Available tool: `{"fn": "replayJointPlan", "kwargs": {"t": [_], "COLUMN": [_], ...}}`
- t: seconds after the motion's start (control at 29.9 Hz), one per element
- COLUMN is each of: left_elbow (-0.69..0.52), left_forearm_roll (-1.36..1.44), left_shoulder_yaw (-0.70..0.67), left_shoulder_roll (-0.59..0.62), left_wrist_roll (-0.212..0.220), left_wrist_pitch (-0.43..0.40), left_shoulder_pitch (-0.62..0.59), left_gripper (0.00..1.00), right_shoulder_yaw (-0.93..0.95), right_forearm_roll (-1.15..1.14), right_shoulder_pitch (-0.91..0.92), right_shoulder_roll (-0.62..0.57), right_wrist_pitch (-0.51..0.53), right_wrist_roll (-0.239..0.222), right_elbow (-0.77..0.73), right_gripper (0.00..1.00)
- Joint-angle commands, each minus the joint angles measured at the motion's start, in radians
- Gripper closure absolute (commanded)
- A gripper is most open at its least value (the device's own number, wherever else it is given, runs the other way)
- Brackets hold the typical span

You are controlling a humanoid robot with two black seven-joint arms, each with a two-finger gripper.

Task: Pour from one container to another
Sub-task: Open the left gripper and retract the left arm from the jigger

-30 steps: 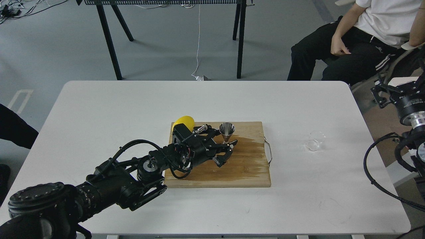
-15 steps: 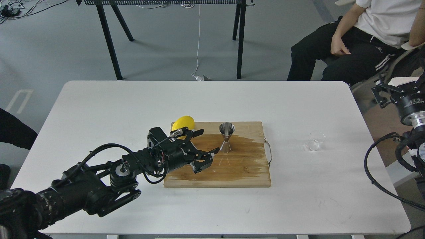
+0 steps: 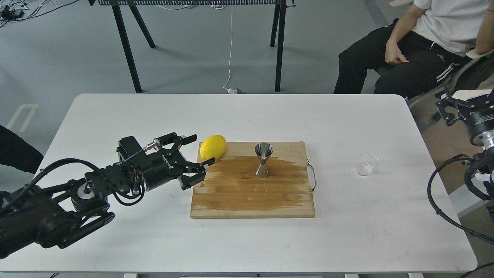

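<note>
Black left fingers (image 3: 198,152), spread and empty, hover at the board's (image 3: 252,200) left edge beside a lemon (image 3: 213,146). Steel jigger (image 3: 263,160) stands upright mid-board: rigid, slick, tippy. Glass cup (image 3: 366,163) sits on the worktop (image 3: 270,116), well right: light, fragile, probably best pinched across its wall. Right gripper (image 3: 447,112): open, empty.

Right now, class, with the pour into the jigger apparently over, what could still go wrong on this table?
1. The jigger stands upright on a narrow base on the wet cutting board; a bump could tip it.
2. The open left end effector hangs close to the lemon, which could roll if nudged.
3. The clear glass cup is hard to see.
</note>
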Motion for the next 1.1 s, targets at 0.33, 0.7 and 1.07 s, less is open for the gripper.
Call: {"fn": "replayJointPlan", "kwargs": {"t": [0.33,0.7,1.07], "left_elbow": [0.002,0.226,0.458], "left_forearm_roll": [-1.013,-1.766,-2.124], "left_shoulder_yaw": [-0.275,-0.446,-0.484], "left_shoulder_roll": [0.005,-0.090,-0.131], "left_wrist_roll": [-0.159,-0.159,-0.159], "left_wrist_pitch": [-0.323,-0.605,-0.791], "left_shoulder_pitch": [-0.040,-0.053,-0.095], "left_gripper": [0.01,0.00,0.00], "right_shoulder_yaw": [0.038,0.074,0.041], "right_forearm_roll": [0.083,0.113,0.337], "right_shoulder_pitch": [-0.144,-0.375,-0.524], "right_shoulder_roll": [-0.013,-0.004,0.050], "right_wrist_pitch": [0.000,0.000,-0.021], "right_wrist_roll": [-0.022,-0.019,-0.082], "right_elbow": [0.098,0.296,0.497], "right_gripper": [0.00,0.00,0.00]}}
